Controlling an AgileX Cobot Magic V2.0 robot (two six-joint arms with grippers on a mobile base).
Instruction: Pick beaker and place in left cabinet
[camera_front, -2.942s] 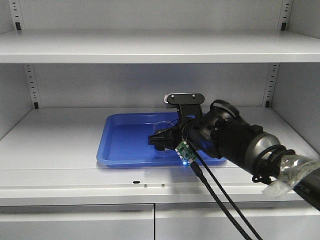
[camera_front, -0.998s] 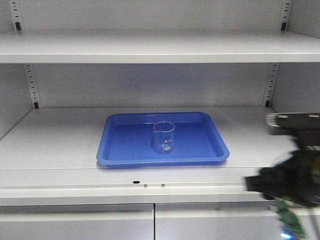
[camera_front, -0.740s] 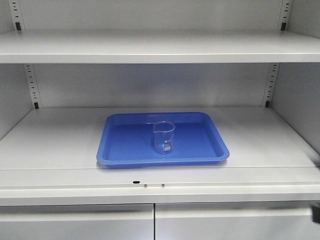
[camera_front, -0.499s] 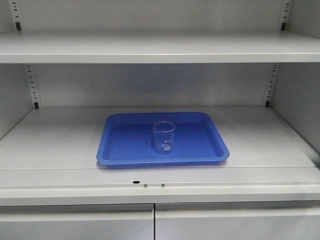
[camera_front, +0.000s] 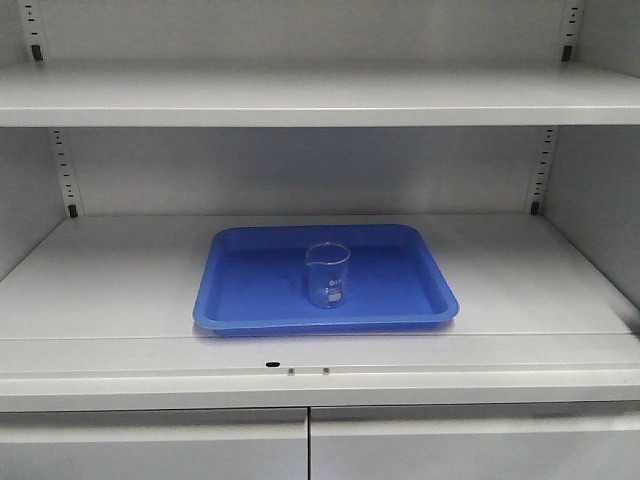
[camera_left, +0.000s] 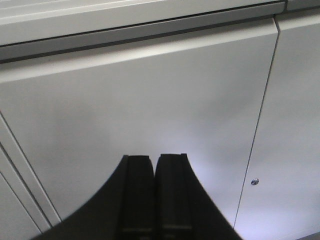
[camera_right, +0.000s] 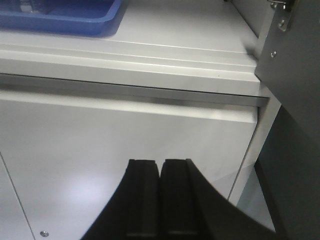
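The clear glass beaker (camera_front: 328, 274) stands upright in a blue tray (camera_front: 240, 290) on the middle shelf of the light grey left cabinet (camera_front: 120, 270). No arm shows in the front view. My left gripper (camera_left: 154, 159) is shut with nothing in it and faces a lower cabinet door (camera_left: 150, 100). My right gripper (camera_right: 160, 163) is also shut and empty, below the shelf's front edge (camera_right: 125, 67). A corner of the blue tray (camera_right: 75, 20) shows at the top left of the right wrist view.
An upper shelf (camera_front: 320, 95) spans the cabinet above the tray. Two plain lower doors (camera_front: 300, 445) close the bottom. In the right wrist view the cabinet's right side (camera_right: 295, 90) and a dark gap beside it lie to the right.
The right arm let go of the beaker in the tray, pulled back to the lower right and left the front view. The beaker has stayed where it stands.
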